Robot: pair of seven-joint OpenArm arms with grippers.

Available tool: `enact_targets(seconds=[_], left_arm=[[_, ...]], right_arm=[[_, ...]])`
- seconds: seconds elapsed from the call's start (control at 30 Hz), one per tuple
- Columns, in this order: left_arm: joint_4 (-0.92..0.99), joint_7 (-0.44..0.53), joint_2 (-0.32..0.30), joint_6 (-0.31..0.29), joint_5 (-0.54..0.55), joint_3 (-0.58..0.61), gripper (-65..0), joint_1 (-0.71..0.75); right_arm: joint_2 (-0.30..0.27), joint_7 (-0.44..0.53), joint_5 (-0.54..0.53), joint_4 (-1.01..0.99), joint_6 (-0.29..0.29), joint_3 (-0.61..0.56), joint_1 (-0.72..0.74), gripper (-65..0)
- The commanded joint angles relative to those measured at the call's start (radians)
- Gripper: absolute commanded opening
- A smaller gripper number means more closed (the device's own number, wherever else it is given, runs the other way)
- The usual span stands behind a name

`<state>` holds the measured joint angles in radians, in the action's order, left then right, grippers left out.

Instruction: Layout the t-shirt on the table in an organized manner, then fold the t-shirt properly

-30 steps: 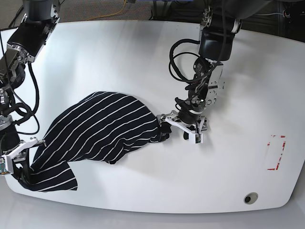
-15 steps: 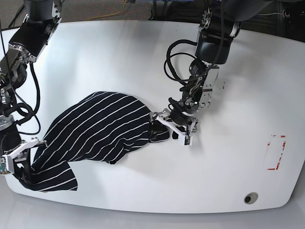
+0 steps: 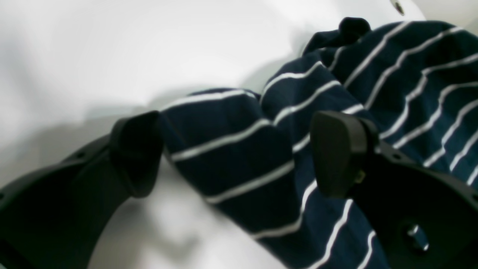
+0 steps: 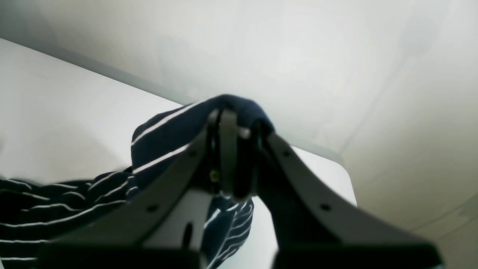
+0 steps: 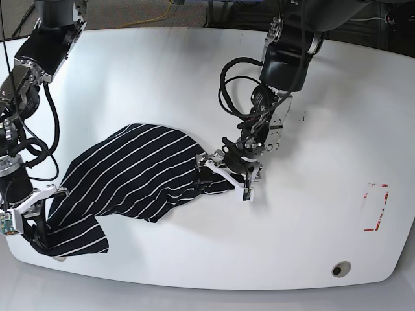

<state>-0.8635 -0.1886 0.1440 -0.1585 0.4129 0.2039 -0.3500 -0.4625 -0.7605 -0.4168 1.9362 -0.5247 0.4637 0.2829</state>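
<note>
Our two arms are black-shelled with silvery metal brackets at the joints; loops of black cable hang loose beside each forearm in the base view. Our left gripper (image 5: 225, 175) ends in pale metal fingers tipped with dark pads; from the wrist camera those fingers (image 3: 336, 149) are matte black, rounded like paddles, on broad black mounts with small screw holes (one bright bolt head shows on the right-hand mount). Our right gripper (image 4: 229, 149) has smooth dark grey fingers that widen toward the base, each dotted with small round screw holes; in the base view its bracket (image 5: 29, 204) is white-silver.
</note>
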Motion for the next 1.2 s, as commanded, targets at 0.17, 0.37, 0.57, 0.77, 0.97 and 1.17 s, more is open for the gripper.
enact_targets(seconds=[0.17, 0.37, 0.57, 0.77, 0.97, 1.17], left_arm=[[-0.012, 0.014, 0.013, -0.010, 0.007, 0.002, -8.8, -0.028], [-0.012, 0.018, 0.013, -0.005, 0.007, -0.001, -9.6, -0.028], [-0.012, 0.019, 0.013, -0.005, 0.007, -0.001, -21.3, -0.030], [-0.012, 0.021, 0.013, -0.005, 0.007, -0.002, -34.0, -0.051], [-0.012, 0.041, 0.013, -0.005, 0.007, -0.002, -34.9, -0.056], [0.019, 0.061, 0.013, -0.005, 0.007, -0.002, -37.6, -0.070]], right_arm=[[-0.018, 0.032, -0.006, 0.016, 0.005, 0.005, 0.023, -65.0], [-0.018, 0.032, -0.006, 0.016, 0.005, 0.005, 0.022, -65.0], [-0.018, 0.032, -0.006, 0.016, 0.005, 0.005, 0.022, -65.0], [-0.018, 0.032, -0.006, 0.016, 0.005, 0.005, 0.022, -65.0], [-0.018, 0.032, -0.006, 0.016, 0.005, 0.005, 0.022, -65.0], [-0.018, 0.032, -0.006, 0.016, 0.005, 0.005, 0.022, -65.0]])
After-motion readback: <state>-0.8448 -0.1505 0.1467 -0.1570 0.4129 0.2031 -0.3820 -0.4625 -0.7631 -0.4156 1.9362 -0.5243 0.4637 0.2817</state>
